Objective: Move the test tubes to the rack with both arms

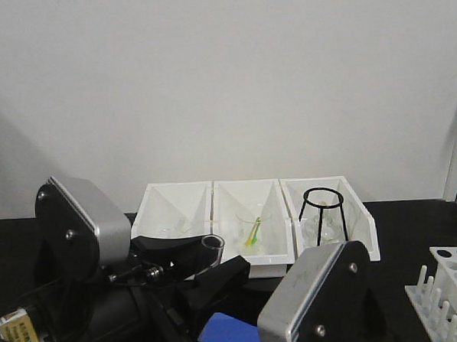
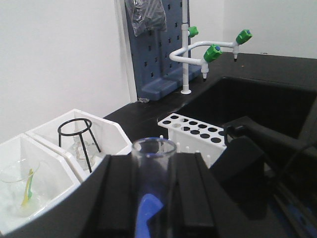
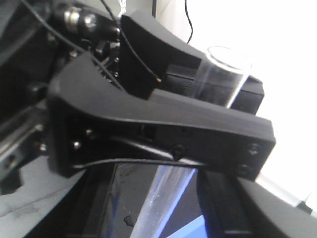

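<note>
My left gripper (image 2: 153, 198) is shut on a clear glass test tube (image 2: 153, 148), whose open mouth sticks out past the fingertips. In the front view the tube's mouth (image 1: 213, 242) shows low in the middle, between the two silver wrist housings. In the right wrist view the left gripper's black finger (image 3: 163, 116) crosses the frame; the tube (image 3: 166, 198) runs below it, between the spread jaws of my right gripper (image 3: 163, 186), with a gap on each side. The white rack (image 1: 453, 286) stands at the right edge; it also shows in the left wrist view (image 2: 195, 131), with no tubes in it.
Three white open-front bins (image 1: 249, 193) stand at the back, holding glassware and a black wire tripod (image 1: 323, 212). A blue flat thing (image 1: 229, 333) lies under the grippers. A dark sink basin (image 2: 262, 99) and a white tap (image 2: 198, 54) lie beyond the rack.
</note>
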Robot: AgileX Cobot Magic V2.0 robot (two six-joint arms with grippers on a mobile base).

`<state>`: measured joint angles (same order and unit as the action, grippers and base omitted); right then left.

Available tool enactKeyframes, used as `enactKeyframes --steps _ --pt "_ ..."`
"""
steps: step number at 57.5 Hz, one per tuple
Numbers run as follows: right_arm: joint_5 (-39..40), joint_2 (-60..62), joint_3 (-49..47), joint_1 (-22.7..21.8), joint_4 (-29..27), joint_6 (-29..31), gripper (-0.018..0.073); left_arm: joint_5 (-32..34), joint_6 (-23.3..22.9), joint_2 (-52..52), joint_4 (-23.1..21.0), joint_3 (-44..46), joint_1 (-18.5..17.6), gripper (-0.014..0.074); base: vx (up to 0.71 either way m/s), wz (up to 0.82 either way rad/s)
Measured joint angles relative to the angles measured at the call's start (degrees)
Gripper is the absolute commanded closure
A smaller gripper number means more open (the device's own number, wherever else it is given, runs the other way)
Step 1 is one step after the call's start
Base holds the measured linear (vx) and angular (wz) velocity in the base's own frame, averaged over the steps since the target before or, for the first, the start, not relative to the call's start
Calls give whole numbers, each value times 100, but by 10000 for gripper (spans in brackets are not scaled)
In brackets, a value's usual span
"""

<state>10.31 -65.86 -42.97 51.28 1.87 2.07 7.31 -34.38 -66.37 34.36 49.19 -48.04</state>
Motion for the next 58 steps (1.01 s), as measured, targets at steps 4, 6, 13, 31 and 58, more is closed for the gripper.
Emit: enactKeyframes --steps 4,6,13,31,58 --pt "27 0 0 0 0 0 152 95 -5 0 0 0 0 617 0 0" --pt "41 0 0 0 0 0 152 176 -5 0 0 0 0 617 0 0" --pt "138 0 0 0 -86 0 152 471 -27 0 0 0 0 617 0 0" --pt "403 0 0 0 -258 5 225 753 -371 0 5 0 0 617 0 0" --pt "455 0 0 0 -350 -12 571 866 -431 0 22 0 0 617 0 0"
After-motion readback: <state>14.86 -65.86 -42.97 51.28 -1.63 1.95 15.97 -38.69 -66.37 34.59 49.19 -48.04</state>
